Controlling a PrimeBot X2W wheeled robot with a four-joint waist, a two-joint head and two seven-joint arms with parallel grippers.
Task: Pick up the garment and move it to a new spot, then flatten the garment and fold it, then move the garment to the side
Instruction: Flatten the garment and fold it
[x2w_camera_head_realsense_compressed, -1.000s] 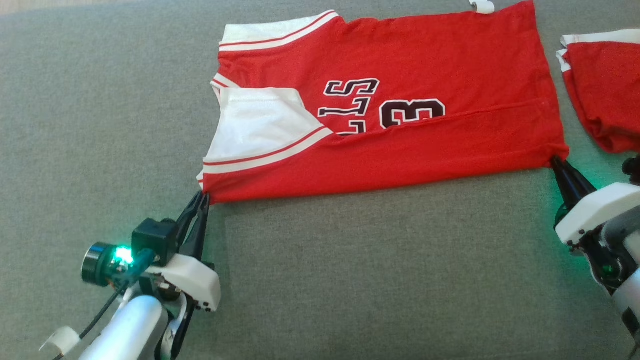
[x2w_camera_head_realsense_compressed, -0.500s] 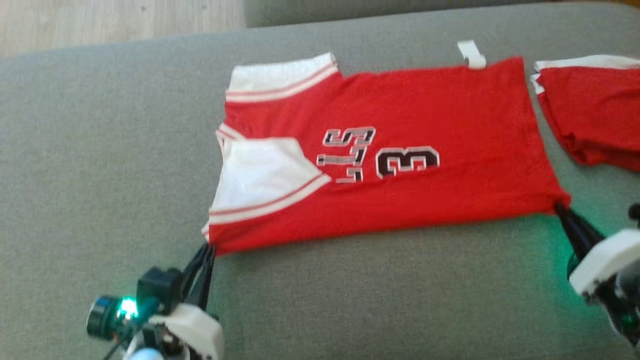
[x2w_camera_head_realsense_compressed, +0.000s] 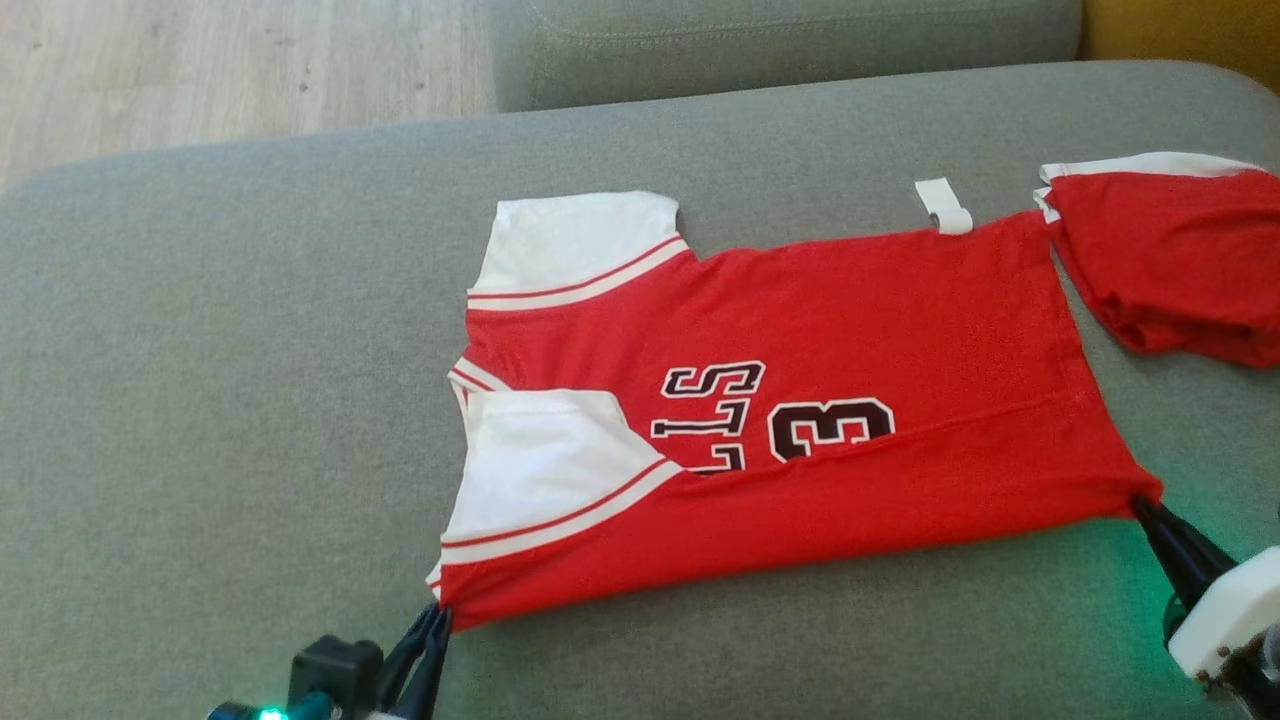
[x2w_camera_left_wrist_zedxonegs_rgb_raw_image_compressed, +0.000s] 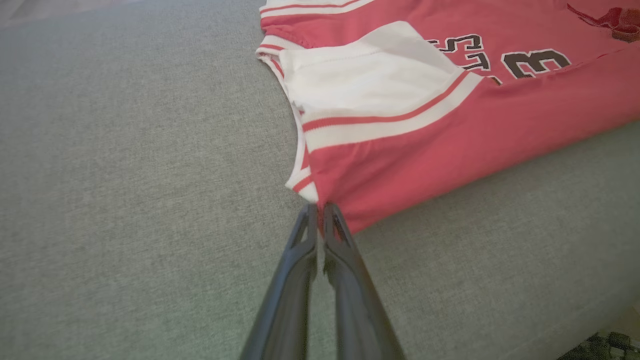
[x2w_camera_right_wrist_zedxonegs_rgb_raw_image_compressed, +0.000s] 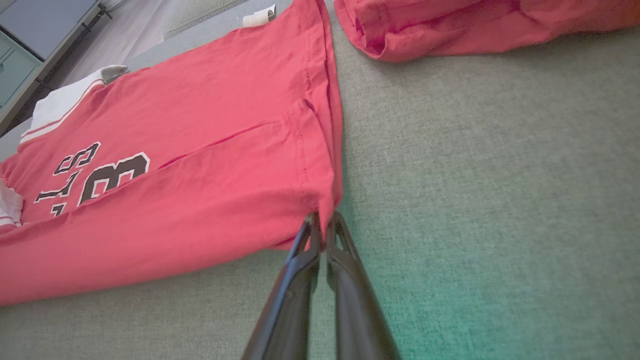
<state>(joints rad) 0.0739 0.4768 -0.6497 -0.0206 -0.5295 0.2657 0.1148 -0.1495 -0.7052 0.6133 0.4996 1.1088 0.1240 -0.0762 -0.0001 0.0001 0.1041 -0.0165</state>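
My left hand (x2w_camera_left_wrist_zedxonegs_rgb_raw_image_compressed: 320, 212) is pinched shut on the near shoulder corner of the red jersey (x2w_camera_head_realsense_compressed: 860, 320), my right hand (x2w_camera_right_wrist_zedxonegs_rgb_raw_image_compressed: 323, 220) on its near hem corner. It lies flat on the grey cushion (x2w_camera_head_realsense_compressed: 200, 400), 1 long fold apparently made. I'd carry both corners evenly, taut, clear of the other red garment (x2w_camera_head_realsense_compressed: 1170, 260).

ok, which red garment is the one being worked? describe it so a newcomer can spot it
On the grey cushion, it is the red jersey spread flat in the middle. Unlike the bunched red garment to its right, it shows black lettering and a 3.
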